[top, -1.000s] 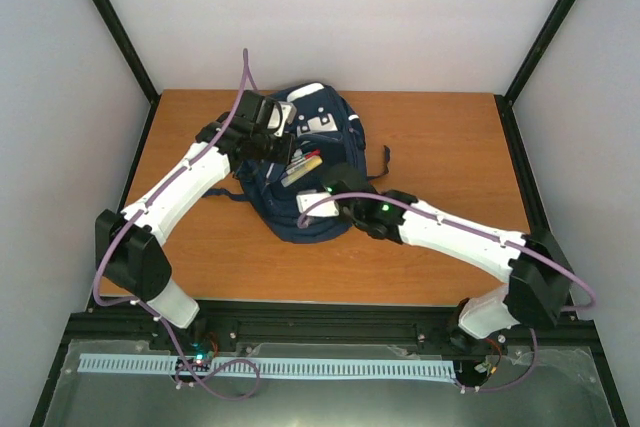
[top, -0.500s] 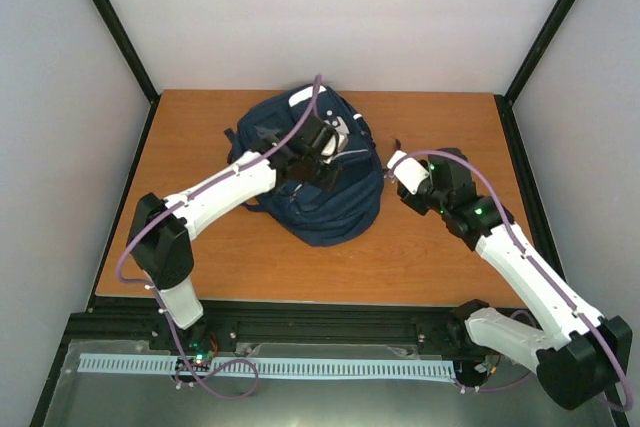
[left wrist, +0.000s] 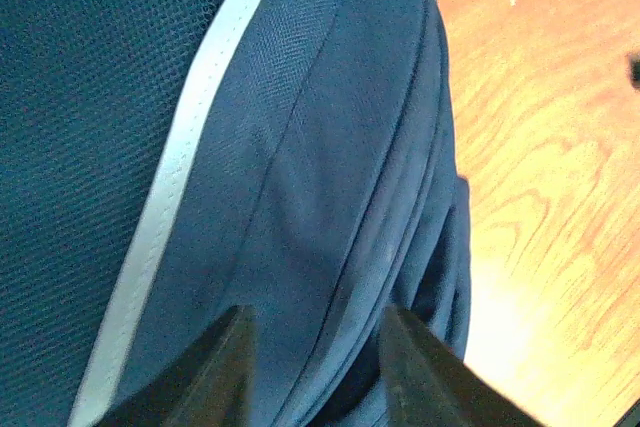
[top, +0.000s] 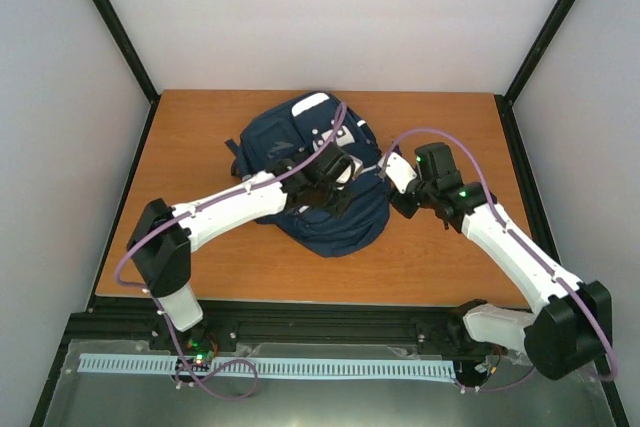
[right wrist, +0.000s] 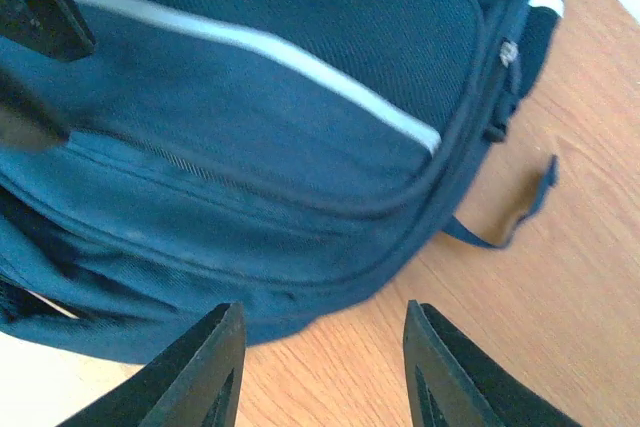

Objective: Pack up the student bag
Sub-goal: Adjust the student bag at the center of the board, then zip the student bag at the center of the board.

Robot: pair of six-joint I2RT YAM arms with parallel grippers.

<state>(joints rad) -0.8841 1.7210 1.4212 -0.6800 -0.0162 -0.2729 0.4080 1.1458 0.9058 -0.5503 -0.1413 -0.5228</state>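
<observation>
The student bag (top: 300,137) is a navy backpack lying in the middle of the table with a white patch at its far end; no contents show. My left gripper (top: 336,187) rests over the bag's near right part. In the left wrist view its jaws (left wrist: 315,372) stand a little apart over the navy fabric (left wrist: 330,147) beside a white stripe (left wrist: 185,177), holding nothing. My right gripper (top: 392,185) is just right of the bag. It is open (right wrist: 320,357) above bare wood, with the bag's curved edge (right wrist: 250,157) in front of it.
The wooden table (top: 450,127) stretches right and left of the bag. A loose navy strap (right wrist: 510,232) trails from the bag onto the wood. Black frame posts and white walls close in the table.
The bag showed its contents a second ago and now shows only navy fabric. My left gripper came from the bag's far left to its middle and opened slightly. My right arm swung off the bag's front to its right side.
</observation>
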